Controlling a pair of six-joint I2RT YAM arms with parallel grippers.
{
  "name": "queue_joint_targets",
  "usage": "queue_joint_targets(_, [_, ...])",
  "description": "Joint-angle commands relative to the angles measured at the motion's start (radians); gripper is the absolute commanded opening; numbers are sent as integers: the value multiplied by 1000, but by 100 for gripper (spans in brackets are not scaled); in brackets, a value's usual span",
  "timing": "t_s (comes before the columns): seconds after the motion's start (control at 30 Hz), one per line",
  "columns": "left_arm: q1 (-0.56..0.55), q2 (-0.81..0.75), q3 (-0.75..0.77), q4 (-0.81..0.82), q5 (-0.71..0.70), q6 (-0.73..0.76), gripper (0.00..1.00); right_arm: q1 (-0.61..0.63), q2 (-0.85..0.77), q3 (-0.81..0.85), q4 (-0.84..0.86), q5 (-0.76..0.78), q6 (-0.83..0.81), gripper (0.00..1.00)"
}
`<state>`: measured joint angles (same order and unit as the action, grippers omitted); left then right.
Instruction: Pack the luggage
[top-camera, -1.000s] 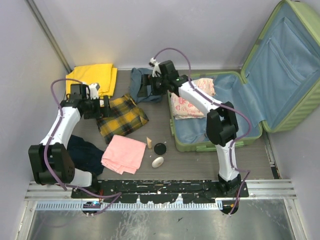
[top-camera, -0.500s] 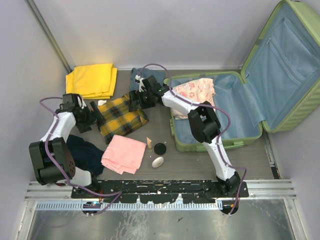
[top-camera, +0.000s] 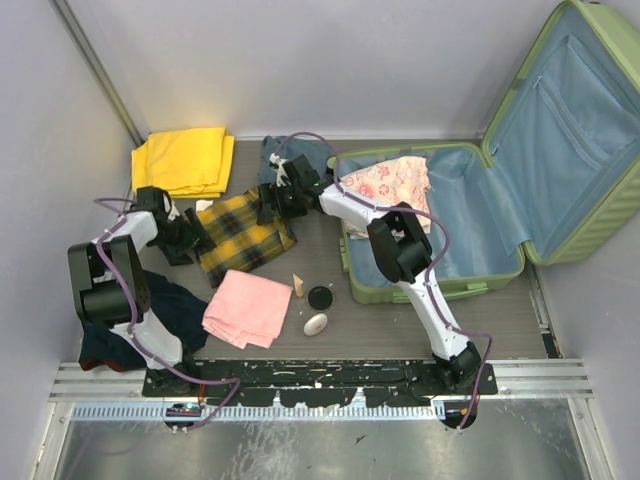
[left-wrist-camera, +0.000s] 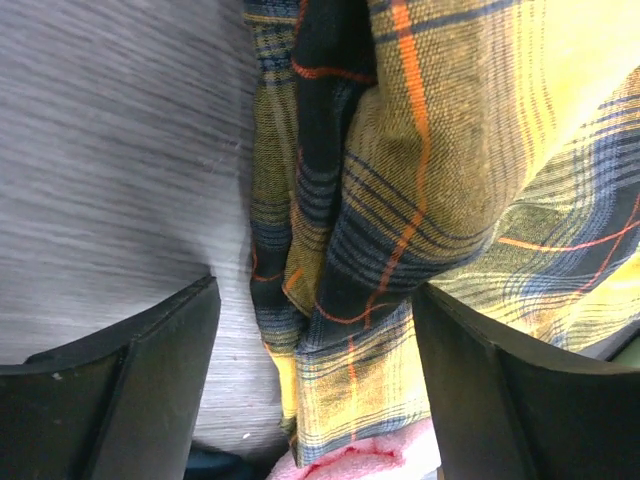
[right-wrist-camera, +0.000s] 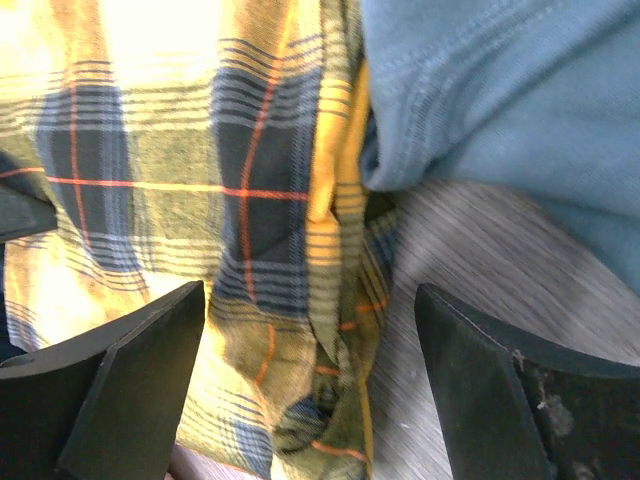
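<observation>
green luggage (top-camera: 585, 215) (blue-lined), lid open, right side

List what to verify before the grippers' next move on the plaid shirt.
1. Left gripper open, straddling the plaid shirt edge: ok.
2. Right gripper open over the opposite edge: ok.
3. Blue garment out of the right gripper's bite: cannot tell; it borders the fold.
4. Pink cloth apart from the left gripper: ok.
5. Luggage open, with bare lining beside the floral garment: ok.
</observation>
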<state>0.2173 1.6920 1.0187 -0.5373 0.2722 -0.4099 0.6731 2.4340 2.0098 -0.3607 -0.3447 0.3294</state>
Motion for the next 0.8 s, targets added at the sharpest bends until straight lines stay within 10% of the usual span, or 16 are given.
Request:
queue_joint_targets(0.0, [3, 52, 20, 88, 68, -37, 75, 21, 51, 30, 37, -80, 42, 87])
queue_joint_targets(0.5, [-36, -8, 129, 131, 157, -29, 0, 33, -31, 164, 48, -125, 32, 1])
queue_joint_targets(0.77, [-105, -161, 269, 120, 158, 3, 0, -33, -192, 181, -10, -116, 15, 1])
